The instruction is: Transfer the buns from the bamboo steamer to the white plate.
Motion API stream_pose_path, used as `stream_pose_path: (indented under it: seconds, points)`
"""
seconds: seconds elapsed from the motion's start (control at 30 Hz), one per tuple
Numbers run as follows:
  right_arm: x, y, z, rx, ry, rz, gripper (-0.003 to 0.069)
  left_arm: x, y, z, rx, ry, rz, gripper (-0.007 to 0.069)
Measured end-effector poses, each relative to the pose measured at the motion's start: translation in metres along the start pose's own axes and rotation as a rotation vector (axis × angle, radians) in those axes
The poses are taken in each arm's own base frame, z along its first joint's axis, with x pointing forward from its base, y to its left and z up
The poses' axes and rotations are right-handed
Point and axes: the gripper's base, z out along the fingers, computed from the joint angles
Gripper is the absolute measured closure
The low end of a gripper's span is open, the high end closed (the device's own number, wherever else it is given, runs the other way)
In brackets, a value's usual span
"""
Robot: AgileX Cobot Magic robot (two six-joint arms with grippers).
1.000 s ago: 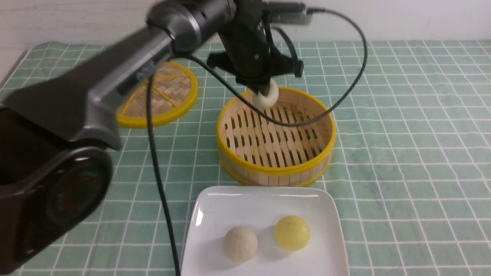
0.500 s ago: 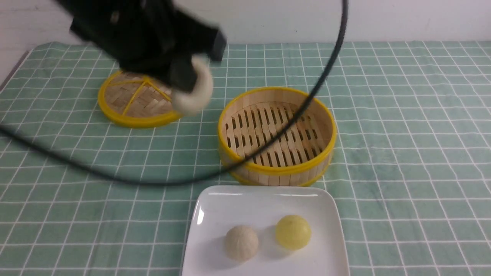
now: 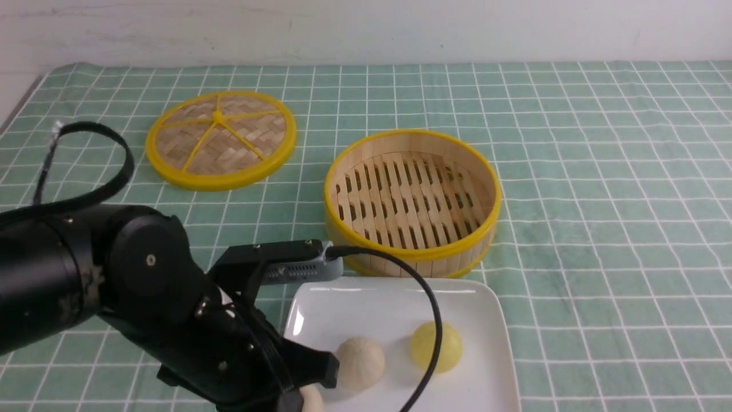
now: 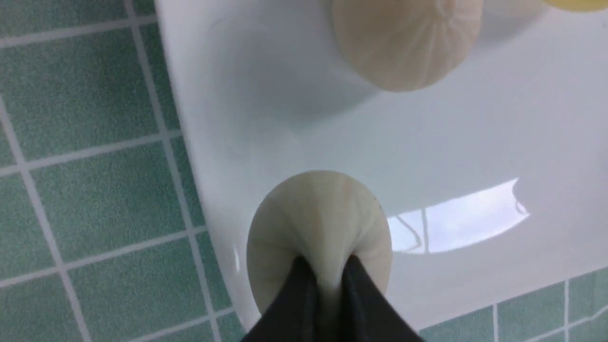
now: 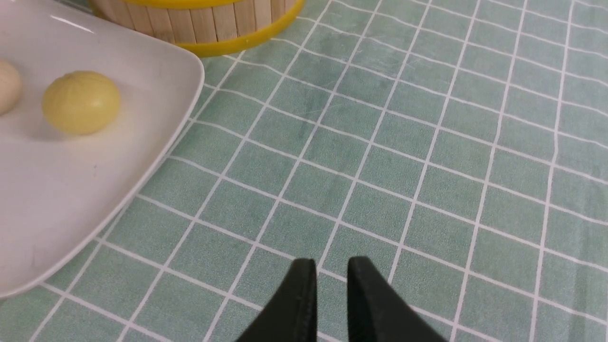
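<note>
My left gripper (image 4: 327, 271) is shut on an off-white pleated bun (image 4: 318, 223), pinching it just above the near left corner of the white plate (image 4: 475, 142). In the front view this bun (image 3: 311, 399) peeks out at the bottom edge under the left arm. A second off-white bun (image 3: 359, 363) and the pale yellow bun (image 3: 436, 346) rest on the plate (image 3: 394, 303). The bamboo steamer (image 3: 412, 200) behind the plate holds nothing. My right gripper (image 5: 330, 271) is partly open and empty, low over the cloth to the right of the plate (image 5: 71, 199), and is out of the front view.
The flat woven lid (image 3: 220, 140) lies at the back left on the green checked cloth (image 3: 600, 229). A black cable (image 3: 426, 320) from the left wrist arcs over the plate in front of the yellow bun. The steamer's wall (image 5: 213, 23) shows in the right wrist view.
The left arm lifted the off-white bun from over the steamer, swung it left, then brought it down to the plate's near left corner. The two buns on the plate stayed put.
</note>
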Motion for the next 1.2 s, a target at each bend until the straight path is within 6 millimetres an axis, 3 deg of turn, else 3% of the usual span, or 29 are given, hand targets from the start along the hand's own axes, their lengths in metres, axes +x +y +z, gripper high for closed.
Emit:
stream_pose_path:
  seconds: [0.3, 0.53, 0.7, 0.83, 0.87, 0.97, 1.07, 1.2]
  points:
    - [0.000, 0.000, 0.000, 0.001, -0.005, -0.001, 0.0527, -0.008, 0.000, 0.012, 0.009, -0.027, -0.030, 0.0507]
    - [-0.002, 0.000, -0.003, 0.001, 0.008, 0.002, 0.0524, -0.012, -0.002, 0.011, 0.017, -0.048, -0.032, 0.0246]
    - [-0.025, -0.002, -0.032, 0.007, -0.026, 0.014, 0.0524, -0.026, -0.012, -0.002, 0.039, -0.089, -0.012, 0.0135]
    - [-0.041, -0.004, -0.059, 0.005, -0.048, 0.029, 0.0532, -0.031, -0.015, -0.008, 0.037, -0.097, 0.010, 0.0121]
    - [-0.047, -0.004, -0.073, 0.000, -0.052, 0.038, 0.0564, -0.032, -0.016, -0.009, 0.031, -0.096, 0.019, 0.0121]
    - [-0.049, -0.005, -0.086, -0.010, -0.079, 0.058, 0.0643, -0.032, -0.016, -0.010, 0.024, -0.094, 0.028, 0.0122]
    - [-0.047, -0.003, -0.087, -0.037, -0.158, 0.120, 0.0673, -0.032, -0.015, -0.010, 0.019, -0.090, 0.032, 0.0132]
    - [-0.044, -0.001, -0.069, -0.056, -0.296, 0.148, 0.0673, -0.031, -0.015, -0.010, 0.015, -0.088, 0.035, 0.0176]
